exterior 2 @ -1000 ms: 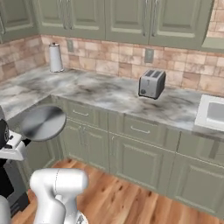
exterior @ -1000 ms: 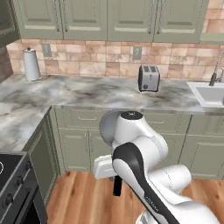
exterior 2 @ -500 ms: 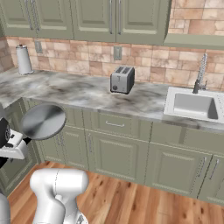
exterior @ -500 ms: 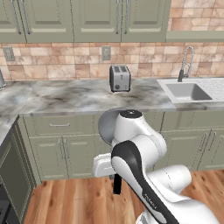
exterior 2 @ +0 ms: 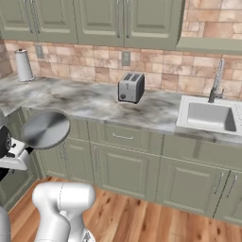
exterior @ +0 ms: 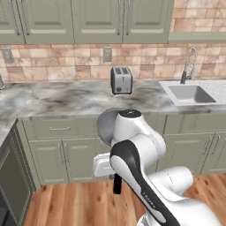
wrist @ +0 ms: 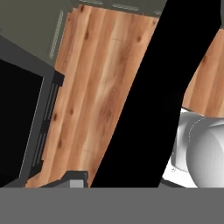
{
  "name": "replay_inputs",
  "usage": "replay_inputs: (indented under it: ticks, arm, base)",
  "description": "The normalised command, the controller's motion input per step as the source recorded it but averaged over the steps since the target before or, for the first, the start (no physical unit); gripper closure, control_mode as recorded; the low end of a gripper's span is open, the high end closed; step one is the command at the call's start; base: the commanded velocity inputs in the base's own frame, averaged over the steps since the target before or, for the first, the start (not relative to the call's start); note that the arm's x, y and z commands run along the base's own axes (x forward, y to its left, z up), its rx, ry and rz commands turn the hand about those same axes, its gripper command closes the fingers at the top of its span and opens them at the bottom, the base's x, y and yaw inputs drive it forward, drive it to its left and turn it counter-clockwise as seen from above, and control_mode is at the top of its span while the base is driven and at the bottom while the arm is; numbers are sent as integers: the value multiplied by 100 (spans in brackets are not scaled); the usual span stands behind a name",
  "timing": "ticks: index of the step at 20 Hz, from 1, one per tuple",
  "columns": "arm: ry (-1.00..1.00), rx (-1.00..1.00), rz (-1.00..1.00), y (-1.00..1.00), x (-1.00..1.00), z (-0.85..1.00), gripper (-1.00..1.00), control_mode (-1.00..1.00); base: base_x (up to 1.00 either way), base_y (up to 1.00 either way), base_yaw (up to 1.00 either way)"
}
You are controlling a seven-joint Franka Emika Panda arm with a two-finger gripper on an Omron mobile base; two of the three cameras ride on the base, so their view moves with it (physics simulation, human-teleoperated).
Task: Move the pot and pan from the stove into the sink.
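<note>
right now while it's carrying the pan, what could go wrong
The pan hangs on edge, held only by its long handle, so it might swing or slip. It looks level with the cabinet fronts and may strike the counter edge unless raised. The toaster stands between it and the sink; a low sweep could clip it.

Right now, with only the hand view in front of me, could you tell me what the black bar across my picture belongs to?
Observer: It is the long handle of the pan, whose round steel bowl stands up beside the arm with the handle pointing down.
Operator: Thank you. Where is the sink?
Observer: The sink is set in the counter ahead and to the right, beyond the toaster.
Operator: Anything standing near it?
Observer: The faucet rises behind the basin.
</note>
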Motion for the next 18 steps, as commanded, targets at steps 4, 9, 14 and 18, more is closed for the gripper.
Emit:
replay_inputs:
  ticks: [4, 9, 14, 18]
  arm:
    - [0, 0, 0, 0, 0, 0, 100, 100]
    - [0, 0, 0, 0, 0, 0, 100, 100]
    - [0, 0, 0, 0, 0, 0, 100, 100]
    - [0, 0, 0, 0, 0, 0, 100, 100]
  base:
    - [57, 0, 0]
    - [60, 0, 0]
    - [59, 0, 0]
    - [54, -7, 0]
